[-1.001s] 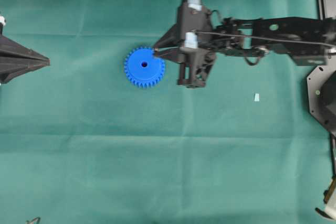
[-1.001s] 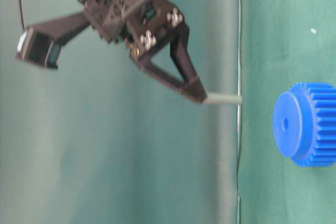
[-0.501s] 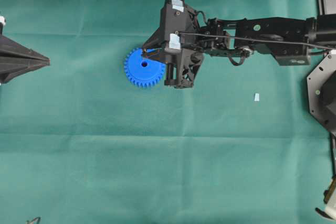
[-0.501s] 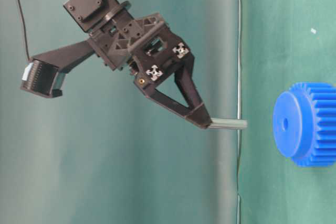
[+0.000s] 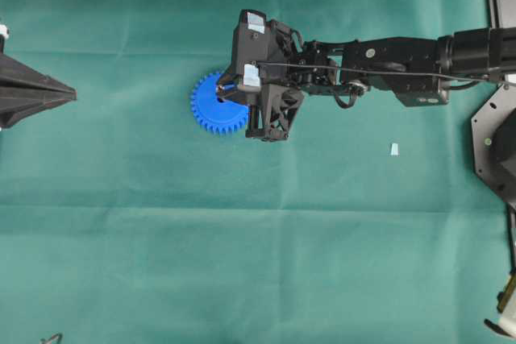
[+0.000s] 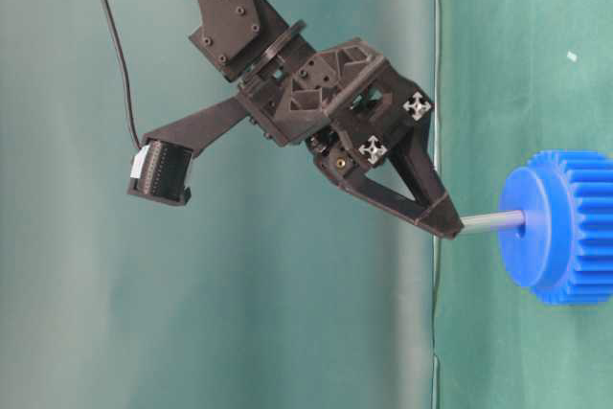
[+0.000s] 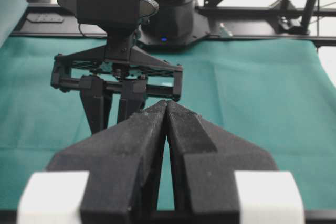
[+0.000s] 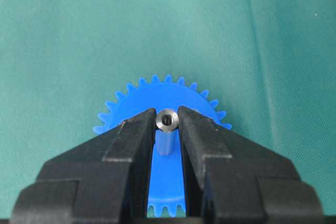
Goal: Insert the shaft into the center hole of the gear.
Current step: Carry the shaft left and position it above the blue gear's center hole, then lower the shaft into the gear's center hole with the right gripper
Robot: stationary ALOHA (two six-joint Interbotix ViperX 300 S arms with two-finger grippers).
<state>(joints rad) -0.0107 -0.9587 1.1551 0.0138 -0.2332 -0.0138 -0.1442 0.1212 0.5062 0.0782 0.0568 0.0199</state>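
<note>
My right end effector (image 6: 456,227) is pinched down narrow on the shaft (image 6: 493,221), clamping its upper end with the rest of the pin sticking out past the tips. The wrist view looks straight down the shaft's hollow end, with blue showing directly beneath it. The gear (image 5: 211,105) lies flat on the green table (image 5: 258,263), left of centre, right under my tips. In the table-level view the shaft's long axis points square at the gear's flat face, and its free tip is right by the centre hole (image 6: 520,221); I cannot tell whether it has entered the mouth, or how deep. The coming move turns on keeping that axis true and pushing along it. My left end effector (image 7: 167,109) sits pressed together, holding nothing, far off at the left edge.
</note>
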